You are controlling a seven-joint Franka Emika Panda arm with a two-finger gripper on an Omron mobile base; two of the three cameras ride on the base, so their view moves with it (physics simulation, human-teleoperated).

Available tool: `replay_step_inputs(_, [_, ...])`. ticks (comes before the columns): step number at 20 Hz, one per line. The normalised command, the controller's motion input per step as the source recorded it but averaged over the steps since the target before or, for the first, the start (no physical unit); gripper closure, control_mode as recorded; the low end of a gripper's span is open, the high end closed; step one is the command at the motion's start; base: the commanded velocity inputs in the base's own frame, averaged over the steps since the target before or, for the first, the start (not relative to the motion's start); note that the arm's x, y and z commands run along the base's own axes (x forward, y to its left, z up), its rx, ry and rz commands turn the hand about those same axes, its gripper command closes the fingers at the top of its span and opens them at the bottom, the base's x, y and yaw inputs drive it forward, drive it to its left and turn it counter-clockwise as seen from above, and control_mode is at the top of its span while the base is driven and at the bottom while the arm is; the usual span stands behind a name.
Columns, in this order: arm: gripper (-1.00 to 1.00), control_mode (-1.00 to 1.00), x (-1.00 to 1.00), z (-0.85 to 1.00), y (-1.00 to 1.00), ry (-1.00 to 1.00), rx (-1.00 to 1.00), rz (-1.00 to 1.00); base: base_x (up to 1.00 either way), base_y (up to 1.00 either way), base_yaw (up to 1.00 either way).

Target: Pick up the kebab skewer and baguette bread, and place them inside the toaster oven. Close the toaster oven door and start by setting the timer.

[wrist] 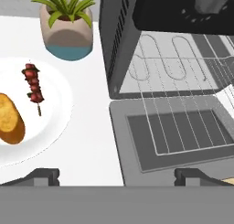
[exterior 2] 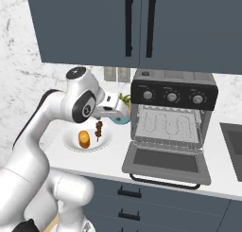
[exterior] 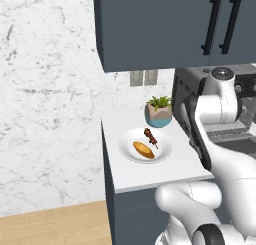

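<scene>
A: Claw [wrist: 117, 175] first: jaws spread wide, holding nothing, poised above the white surface [wrist: 93, 127] beside the dropped-open toaster oven door [wrist: 176, 131].

B: Food?

A: On the white plate [wrist: 55, 109] left of it: baguette bread [wrist: 10, 119] at the nearer side, kebab skewer [wrist: 34, 87] just beyond (not touching).

B: Farther back?

A: Toaster oven [exterior 2: 173, 110] with its wire rack partly out, potted plant [wrist: 67, 25] beside it.

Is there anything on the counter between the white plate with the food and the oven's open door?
No. In the hand view, just bare white counter separates the plate from the toaster oven door. The potted plant stands farther back.
</scene>
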Motion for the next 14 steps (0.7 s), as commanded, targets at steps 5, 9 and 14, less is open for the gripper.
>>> replay_step_inputs(5, [-1.00,-1.00,0.00,0.00,0.69,0.12,0.00,0.02,0.00,0.00,0.00])
replay_step_inputs(9, [-1.00,-1.00,0.00,-0.04,0.62,0.12,0.00,0.02,0.00,0.00,0.00])
replay_step_inputs(14, [-1.00,-1.00,0.03,-0.11,0.50,0.05,0.06,0.07,0.00,0.00,0.00])
